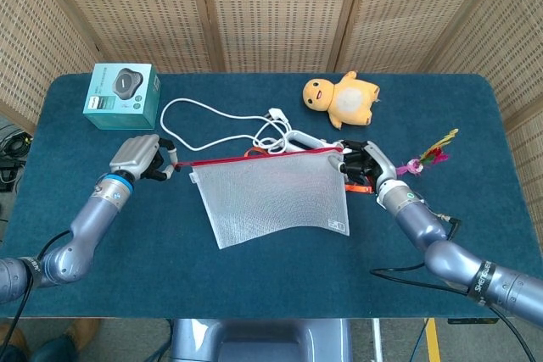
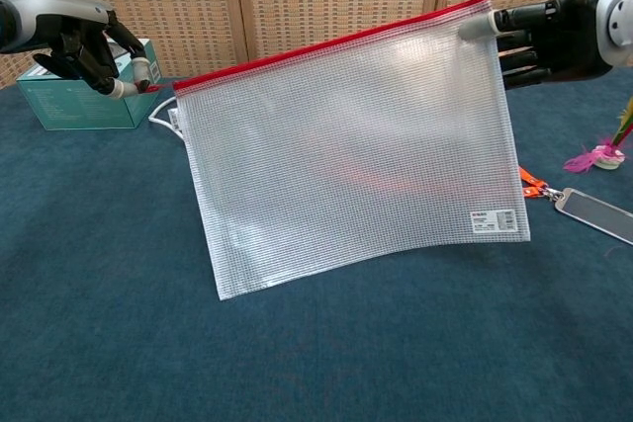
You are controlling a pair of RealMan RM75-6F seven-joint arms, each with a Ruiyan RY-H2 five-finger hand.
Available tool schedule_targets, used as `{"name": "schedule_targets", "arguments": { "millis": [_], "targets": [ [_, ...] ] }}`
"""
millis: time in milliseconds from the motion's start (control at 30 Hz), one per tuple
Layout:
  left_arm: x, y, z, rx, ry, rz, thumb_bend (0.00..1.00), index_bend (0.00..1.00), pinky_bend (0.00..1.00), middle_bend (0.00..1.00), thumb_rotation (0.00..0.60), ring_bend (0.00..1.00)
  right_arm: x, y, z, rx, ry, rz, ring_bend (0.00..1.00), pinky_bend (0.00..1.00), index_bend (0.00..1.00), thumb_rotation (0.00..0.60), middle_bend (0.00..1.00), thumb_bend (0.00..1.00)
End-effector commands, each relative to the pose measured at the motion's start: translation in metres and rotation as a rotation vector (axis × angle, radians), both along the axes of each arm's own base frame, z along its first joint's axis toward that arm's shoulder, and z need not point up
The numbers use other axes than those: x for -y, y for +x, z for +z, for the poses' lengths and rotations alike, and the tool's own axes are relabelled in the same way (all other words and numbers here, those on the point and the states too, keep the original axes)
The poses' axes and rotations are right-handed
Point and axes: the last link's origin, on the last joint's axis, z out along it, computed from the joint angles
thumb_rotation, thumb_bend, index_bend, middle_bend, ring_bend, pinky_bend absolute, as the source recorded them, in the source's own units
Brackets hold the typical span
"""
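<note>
Pouch (image 1: pixel 271 197) of clear mesh hangs above the blue table (image 1: pixel 254 286), red zip edge uppermost. Left hand (image 1: pixel 140 157) pinches the zip's pull at the left end, near a teal box (image 1: pixel 122 95). Right hand (image 1: pixel 366 169) grips the pouch's top right corner, beside a pink flower (image 1: pixel 424 158).

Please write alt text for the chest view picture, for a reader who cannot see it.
A clear mesh pouch with a red zipper hangs over a blue table, its top right corner held by the right hand. The left hand pinches something small and red beside the pouch's top left corner, in front of a teal box.
</note>
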Motion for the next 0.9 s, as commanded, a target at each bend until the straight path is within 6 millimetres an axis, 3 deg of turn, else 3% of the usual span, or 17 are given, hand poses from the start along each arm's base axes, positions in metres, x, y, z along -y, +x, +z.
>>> {"name": "schedule_targets", "arguments": {
  "millis": [33, 67, 133, 400, 467, 533, 567, 600, 633, 667, 700, 767, 833, 900],
  "targets": [
    [0.000, -0.002, 0.001, 0.009, -0.013, -0.011, 0.05, 0.09, 0.98, 0.95, 0.600, 0.97, 0.000, -0.002, -0.003, -0.060, -0.025, 0.031, 0.93, 1.00, 0.22, 0.600, 0.92, 0.17],
    [0.000, -0.003, 0.001, 0.018, -0.009, -0.014, 0.01, 0.02, 0.97, 0.93, 0.600, 0.96, 0.000, -0.004, -0.003, -0.089, -0.037, 0.045, 0.93, 1.00, 0.08, 0.600, 0.91, 0.06],
    [-0.001, -0.004, 0.004, 0.037, 0.011, -0.025, 0.00, 0.00, 0.96, 0.90, 0.600, 0.95, 0.000, -0.006, -0.003, -0.137, -0.067, 0.063, 0.93, 1.00, 0.00, 0.600, 0.91, 0.00],
    [0.010, -0.014, 0.019, 0.039, 0.087, -0.092, 0.00, 0.00, 0.95, 0.89, 0.600, 0.94, -0.015, -0.015, 0.012, -0.290, -0.143, 0.128, 0.93, 1.00, 0.00, 0.600, 0.91, 0.00],
    [0.017, -0.019, 0.025, 0.015, 0.120, -0.116, 0.00, 0.00, 0.92, 0.81, 0.600, 0.88, -0.022, -0.020, 0.019, -0.369, -0.178, 0.171, 0.93, 1.00, 0.00, 0.600, 0.90, 0.00],
    [0.025, -0.026, 0.030, -0.026, 0.162, -0.147, 0.00, 0.00, 0.74, 0.59, 0.600, 0.68, -0.030, -0.026, 0.025, -0.461, -0.222, 0.224, 0.90, 1.00, 0.01, 0.600, 0.86, 0.00],
    [0.031, -0.032, 0.033, -0.053, 0.194, -0.164, 0.00, 0.00, 0.63, 0.48, 0.600, 0.57, -0.036, -0.031, 0.030, -0.539, -0.261, 0.264, 0.85, 0.95, 0.02, 0.600, 0.81, 0.00],
    [0.041, -0.039, 0.036, -0.087, 0.225, -0.179, 0.00, 0.00, 0.43, 0.29, 0.600, 0.35, -0.043, -0.039, 0.037, -0.665, -0.324, 0.323, 0.81, 0.89, 0.04, 0.600, 0.77, 0.00],
    [0.049, -0.044, 0.037, -0.112, 0.243, -0.186, 0.00, 0.00, 0.23, 0.13, 0.600, 0.17, -0.049, -0.044, 0.041, -0.748, -0.369, 0.361, 0.73, 0.75, 0.05, 0.600, 0.69, 0.00],
    [0.056, -0.049, 0.040, -0.141, 0.269, -0.195, 0.00, 0.00, 0.13, 0.06, 0.600, 0.07, -0.055, -0.049, 0.044, -0.831, -0.412, 0.396, 0.62, 0.56, 0.06, 0.600, 0.59, 0.00],
    [0.067, -0.056, 0.042, -0.169, 0.299, -0.199, 0.00, 0.00, 0.02, 0.00, 0.600, 0.00, -0.065, -0.056, 0.048, -0.929, -0.456, 0.440, 0.52, 0.43, 0.06, 0.600, 0.51, 0.00],
    [0.086, -0.066, 0.044, -0.190, 0.334, -0.192, 0.00, 0.00, 0.00, 0.00, 0.600, 0.00, -0.079, -0.065, 0.054, -1.047, -0.515, 0.491, 0.21, 0.11, 0.06, 0.600, 0.27, 0.00],
    [0.106, -0.077, 0.047, -0.215, 0.375, -0.184, 0.00, 0.00, 0.00, 0.00, 0.600, 0.00, -0.097, -0.075, 0.061, -1.148, -0.574, 0.537, 0.06, 0.01, 0.06, 0.600, 0.14, 0.00],
    [0.125, -0.088, 0.049, -0.235, 0.414, -0.176, 0.00, 0.00, 0.00, 0.00, 0.600, 0.00, -0.115, -0.086, 0.065, -1.235, -0.618, 0.568, 0.01, 0.00, 0.06, 0.600, 0.07, 0.00]
  ]
}}
